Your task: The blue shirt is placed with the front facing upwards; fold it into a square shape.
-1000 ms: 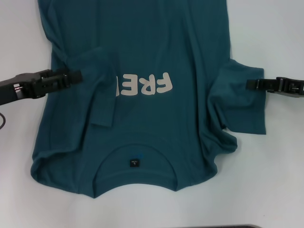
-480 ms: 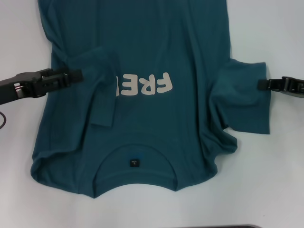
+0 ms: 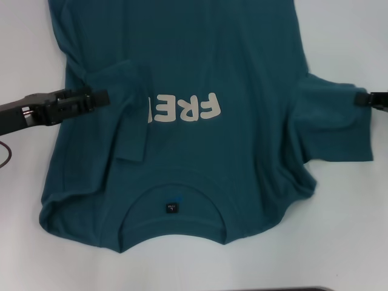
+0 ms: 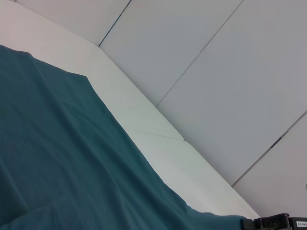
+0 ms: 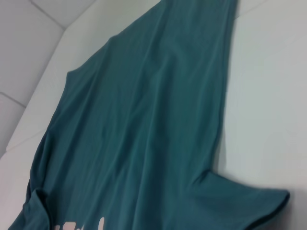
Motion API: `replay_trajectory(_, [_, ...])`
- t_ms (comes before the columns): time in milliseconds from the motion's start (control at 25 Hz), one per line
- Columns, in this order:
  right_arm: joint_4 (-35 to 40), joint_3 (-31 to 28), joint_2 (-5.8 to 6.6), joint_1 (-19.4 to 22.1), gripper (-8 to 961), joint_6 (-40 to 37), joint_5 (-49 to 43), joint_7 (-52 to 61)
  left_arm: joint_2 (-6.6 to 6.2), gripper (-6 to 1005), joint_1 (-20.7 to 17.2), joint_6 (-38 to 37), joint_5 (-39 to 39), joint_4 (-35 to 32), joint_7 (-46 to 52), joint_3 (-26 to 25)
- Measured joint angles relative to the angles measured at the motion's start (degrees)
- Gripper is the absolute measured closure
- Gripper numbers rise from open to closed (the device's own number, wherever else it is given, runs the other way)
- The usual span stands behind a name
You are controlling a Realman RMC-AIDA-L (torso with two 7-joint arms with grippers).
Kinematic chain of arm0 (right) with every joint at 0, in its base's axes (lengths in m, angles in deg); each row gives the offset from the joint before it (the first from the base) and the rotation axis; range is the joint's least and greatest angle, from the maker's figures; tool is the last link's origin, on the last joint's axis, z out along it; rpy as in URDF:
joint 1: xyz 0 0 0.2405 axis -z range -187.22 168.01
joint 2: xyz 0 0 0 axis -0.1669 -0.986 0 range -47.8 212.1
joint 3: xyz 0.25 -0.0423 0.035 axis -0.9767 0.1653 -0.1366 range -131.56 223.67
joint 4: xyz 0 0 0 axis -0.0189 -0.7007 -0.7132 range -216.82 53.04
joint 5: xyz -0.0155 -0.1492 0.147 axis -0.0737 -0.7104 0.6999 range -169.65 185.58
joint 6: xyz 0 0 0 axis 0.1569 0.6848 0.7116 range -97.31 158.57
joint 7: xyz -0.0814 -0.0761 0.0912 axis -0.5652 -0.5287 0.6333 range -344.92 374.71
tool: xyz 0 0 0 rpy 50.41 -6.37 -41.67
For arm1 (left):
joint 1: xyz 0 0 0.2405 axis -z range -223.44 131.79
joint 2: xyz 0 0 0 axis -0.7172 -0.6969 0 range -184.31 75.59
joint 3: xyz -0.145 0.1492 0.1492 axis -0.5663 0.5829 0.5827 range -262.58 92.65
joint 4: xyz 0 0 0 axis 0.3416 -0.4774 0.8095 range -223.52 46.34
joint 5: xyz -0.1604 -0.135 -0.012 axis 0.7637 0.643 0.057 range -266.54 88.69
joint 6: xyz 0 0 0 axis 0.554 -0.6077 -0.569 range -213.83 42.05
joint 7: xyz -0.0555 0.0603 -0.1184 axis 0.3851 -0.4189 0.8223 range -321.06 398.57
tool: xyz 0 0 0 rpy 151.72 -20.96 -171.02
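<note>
The blue shirt [image 3: 200,54] lies front up on the white table, collar and black neck label [image 3: 171,208] nearest me. Its cream letters [image 3: 185,108] are partly covered by the left sleeve [image 3: 130,115], which is folded inward over the chest. My left gripper [image 3: 103,96] is shut on the fabric at that sleeve's shoulder fold. My right gripper [image 3: 362,99] is shut on the edge of the right sleeve [image 3: 333,127], which is stretched outward. The left wrist view shows shirt fabric [image 4: 62,167] and, far off, the right gripper [image 4: 247,224]. In the right wrist view the shirt [image 5: 144,124] runs away across the table.
Bare white table [image 3: 339,230] surrounds the shirt on the left, right and near sides. A dark cable loop [image 3: 3,151] sits at the left border and a dark edge [image 3: 291,289] runs along the bottom. White wall panels [image 4: 216,72] stand behind the table.
My right gripper has moved to the right, dragging the right sleeve out flat and shifting the shirt's right side with it. The left gripper has stayed in place.
</note>
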Motion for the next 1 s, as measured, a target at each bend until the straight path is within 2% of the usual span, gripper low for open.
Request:
replay_trajectory(200, [0.07, -1.73, 1.30, 1.02, 936, -0.85, -0.01, 0.13, -0.03, 258, 0.01, -0.02, 0.20, -0.15, 0.05, 0.00])
replay_trajectory(640, [0.15, -3.57, 3.28, 2.13, 937, -1.56, -0.01, 0.71, 0.06, 259, 0.18, -0.02, 0.00, -0.83, 0.00, 0.08])
replay_trajectory(800, [0.20, -3.72, 3.36, 2.07, 937, -1.97, -0.01, 0.72, 0.15, 259, 0.18, -0.02, -0.04, -1.07, 0.00, 0.10])
replay_trajectory(1000, [0.24, -3.72, 2.78, 1.58, 937, -2.50, -0.01, 0.21, 0.14, 258, 0.18, -0.02, -0.04, -1.16, 0.00, 0.10])
